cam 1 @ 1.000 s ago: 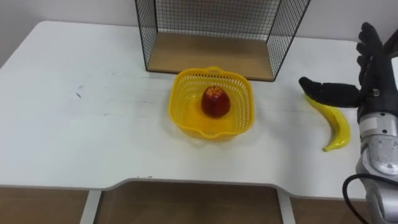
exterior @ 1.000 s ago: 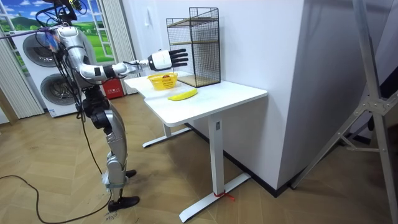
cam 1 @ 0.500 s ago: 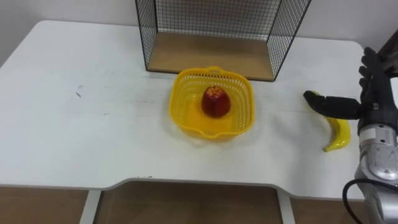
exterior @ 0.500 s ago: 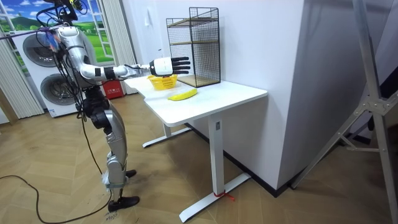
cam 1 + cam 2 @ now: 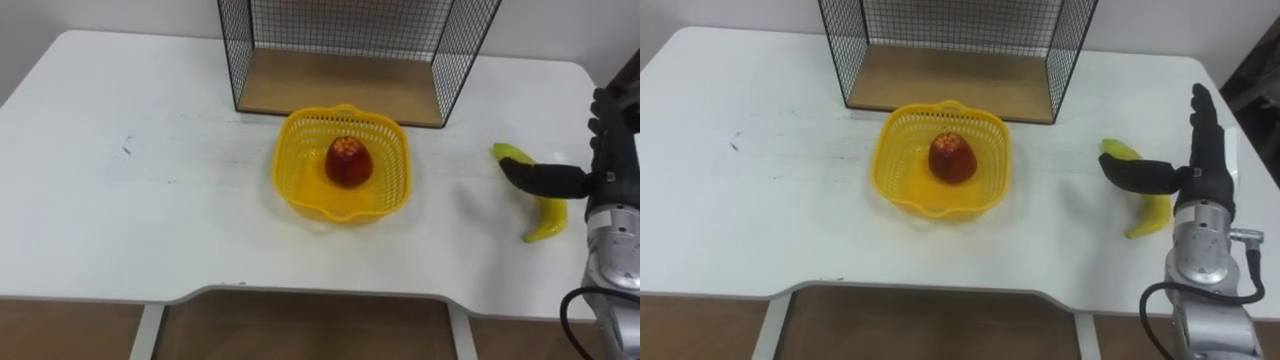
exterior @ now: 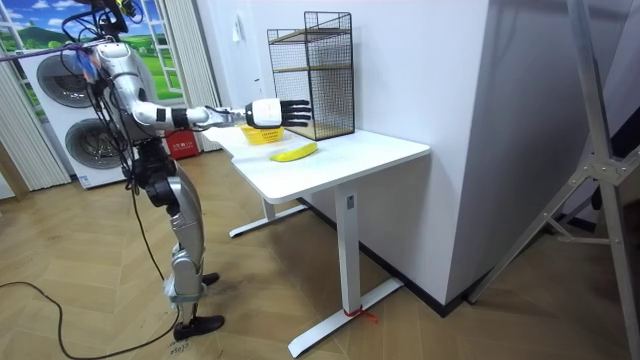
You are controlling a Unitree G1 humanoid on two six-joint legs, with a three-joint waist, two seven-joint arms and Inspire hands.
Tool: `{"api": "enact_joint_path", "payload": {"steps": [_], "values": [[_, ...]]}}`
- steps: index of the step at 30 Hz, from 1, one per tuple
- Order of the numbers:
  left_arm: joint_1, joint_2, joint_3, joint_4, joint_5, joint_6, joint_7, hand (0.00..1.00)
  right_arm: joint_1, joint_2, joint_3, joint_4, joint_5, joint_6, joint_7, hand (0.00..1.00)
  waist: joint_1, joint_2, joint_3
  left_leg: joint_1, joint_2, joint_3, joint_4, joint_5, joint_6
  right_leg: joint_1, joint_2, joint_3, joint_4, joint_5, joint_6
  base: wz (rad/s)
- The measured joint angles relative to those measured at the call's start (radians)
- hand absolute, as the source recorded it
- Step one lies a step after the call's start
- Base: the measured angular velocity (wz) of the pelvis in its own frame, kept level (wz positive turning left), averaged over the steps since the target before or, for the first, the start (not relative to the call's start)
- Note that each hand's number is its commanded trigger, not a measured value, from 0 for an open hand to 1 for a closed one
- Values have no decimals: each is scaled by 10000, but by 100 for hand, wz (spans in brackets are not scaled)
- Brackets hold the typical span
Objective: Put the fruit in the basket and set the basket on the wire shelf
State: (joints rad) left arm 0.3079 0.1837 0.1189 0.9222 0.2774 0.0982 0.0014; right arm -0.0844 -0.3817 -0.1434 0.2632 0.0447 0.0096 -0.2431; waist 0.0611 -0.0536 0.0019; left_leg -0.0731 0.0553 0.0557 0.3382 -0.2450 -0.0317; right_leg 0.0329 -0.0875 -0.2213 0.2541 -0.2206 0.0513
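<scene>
Yellow basket (image 5: 300, 196) near the middle of the white bench (image 5: 150, 200), upright, with a red apple (image 5: 347, 162) sitting at its centre. Just behind the basket, wire shelf (image 5: 330, 85) with a wooden floor. Well right of the basket, banana (image 5: 547, 218) lying flat on the bench, outside the basket, curved. Over the banana, right hand (image 5: 1202, 172): spread, fingers (image 5: 1198, 115) straight and pointing away, thumb stuck out toward the basket and crossing the banana's middle. Gripping nothing; cannot tell whether the thumb touches the peel. In the room view, standing at the bench's long front side, right arm stretched level over the top.
</scene>
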Motion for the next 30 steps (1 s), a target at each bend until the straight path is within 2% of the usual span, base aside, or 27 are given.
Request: {"api": "enact_joint_path", "payload": {"steps": [4,11,18,24,30], "values": [[34,7,0,2,-2,210,-67,0,-265,-225,12,279,-28,149,48,0,12,-32,1,13,0,-36,0,10,4,5,-3,-12,19,0,-1,0],[17,47,1,9,-33,305,-72,0,-688,-722,13,829,-28,452,63,0,4,-119,36,15,0,-69,11,64,-2,29,-6,-36,33,2,-3,0],[3,83,1,10,-23,470,-121,0,-688,-735,7,964,-73,581,63,0,-33,-198,52,-1,0,-65,44,66,0,40,-5,-22,42,5,-9,0],[-32,182,-1,10,-23,470,-144,0,-765,-750,7,1172,-77,583,60,0,-29,-294,87,-7,-1,-63,52,66,0,37,-5,-25,31,5,-9,0],[-26,214,-1,11,-22,489,-141,0,-767,-750,7,1185,-77,593,57,0,-34,-275,79,-16,-2,-65,42,66,-1,32,-5,-36,26,5,-9,0]]}}
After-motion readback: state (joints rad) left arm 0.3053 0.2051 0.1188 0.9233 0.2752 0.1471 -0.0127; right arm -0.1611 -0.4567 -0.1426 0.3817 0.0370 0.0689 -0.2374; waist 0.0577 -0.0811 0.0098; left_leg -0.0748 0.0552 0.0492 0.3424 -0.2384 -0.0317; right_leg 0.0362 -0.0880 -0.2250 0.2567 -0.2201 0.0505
